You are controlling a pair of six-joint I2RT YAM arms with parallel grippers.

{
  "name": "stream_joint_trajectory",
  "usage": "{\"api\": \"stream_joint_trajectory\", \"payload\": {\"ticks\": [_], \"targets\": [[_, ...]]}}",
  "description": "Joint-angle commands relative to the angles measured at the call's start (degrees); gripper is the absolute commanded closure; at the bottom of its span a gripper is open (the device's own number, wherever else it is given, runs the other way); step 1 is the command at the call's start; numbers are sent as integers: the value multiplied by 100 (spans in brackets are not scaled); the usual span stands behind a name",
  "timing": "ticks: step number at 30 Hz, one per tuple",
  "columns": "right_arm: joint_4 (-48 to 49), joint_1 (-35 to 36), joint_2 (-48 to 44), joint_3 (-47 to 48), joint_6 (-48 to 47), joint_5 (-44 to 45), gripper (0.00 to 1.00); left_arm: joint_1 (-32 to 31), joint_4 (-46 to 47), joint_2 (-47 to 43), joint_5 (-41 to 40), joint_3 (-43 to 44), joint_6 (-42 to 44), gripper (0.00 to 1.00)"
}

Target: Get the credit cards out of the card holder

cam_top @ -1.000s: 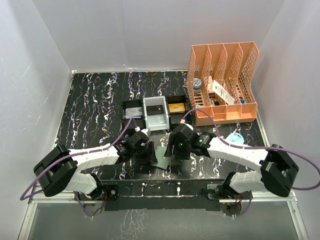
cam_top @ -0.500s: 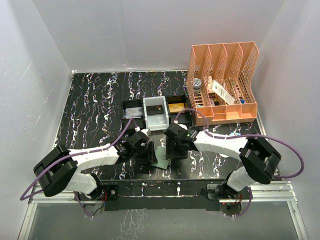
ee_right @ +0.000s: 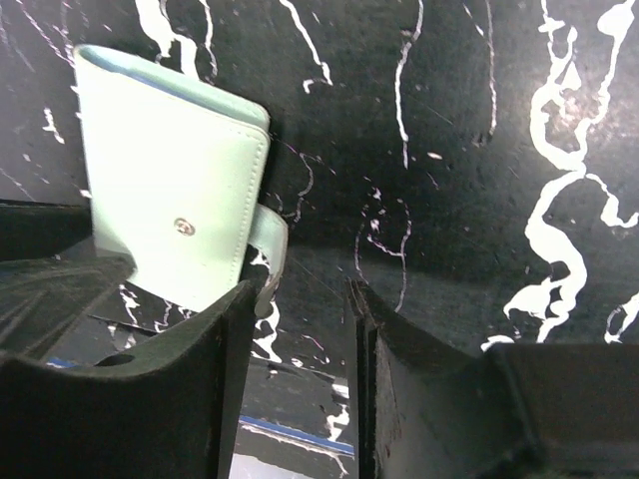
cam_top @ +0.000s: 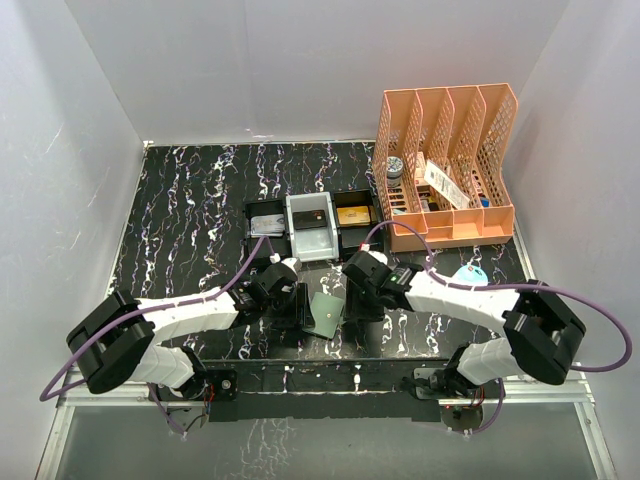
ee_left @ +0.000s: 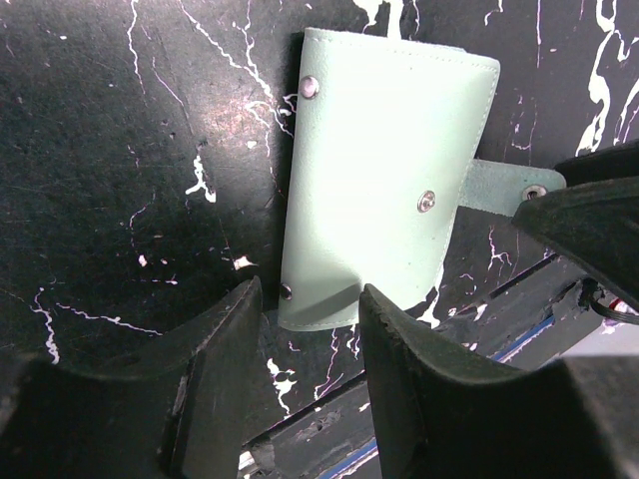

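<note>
The card holder (cam_top: 325,312) is a sage-green wallet, folded shut, lying near the table's front edge between my two grippers. My left gripper (ee_left: 310,334) is open, and the card holder's (ee_left: 384,180) near corner sits at the gap between its fingertips, with the right finger partly covering it. My right gripper (ee_right: 300,329) is open with the end of the card holder's side tab in its gap. Its left fingertip stands just below the side tab (ee_right: 272,235) of the card holder (ee_right: 170,190). No credit cards show at the wallet.
Three small trays stand behind the grippers: a black one (cam_top: 266,226) with a grey card, a white one (cam_top: 311,225), and a black one (cam_top: 354,216) with a gold-coloured card. A peach file organiser (cam_top: 445,165) stands at back right, with a pale blue object (cam_top: 468,275) in front of it.
My right gripper's jaws have narrowed and its arm has shifted beside the wallet. More of the wallet shows now, and it looks lighter. The left arm has stayed still.
</note>
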Motion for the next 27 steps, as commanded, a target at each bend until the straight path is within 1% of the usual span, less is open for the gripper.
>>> {"api": "stream_joint_trajectory", "payload": {"ticks": [1, 6, 9, 13, 16, 18, 23, 27], "targets": [[739, -102, 6, -40, 88, -66, 64, -18, -297, -117, -68, 42, 103, 56], [781, -125, 360, 28, 70, -237, 78, -22, -360, -145, -112, 70, 99, 56], [754, -128, 320, -118, 87, -226, 83, -25, -399, -193, -150, 45, 88, 56], [894, -124, 100, -396, 188, -273, 85, -27, -389, -209, -172, 37, 86, 56], [1041, -123, 1, -502, 200, -329, 94, -32, -356, -243, -159, 37, 77, 56], [1175, -124, -93, -503, 134, -408, 100, -46, -310, -381, -188, 10, 66, 50], [1414, -123, -459, -180, -143, -470, 100, -49, -466, -1189, -622, -142, -64, 32], [1768, -122, -469, 241, -538, -1205, 100, -50, -843, -2078, -1278, -294, -243, 8]]}}
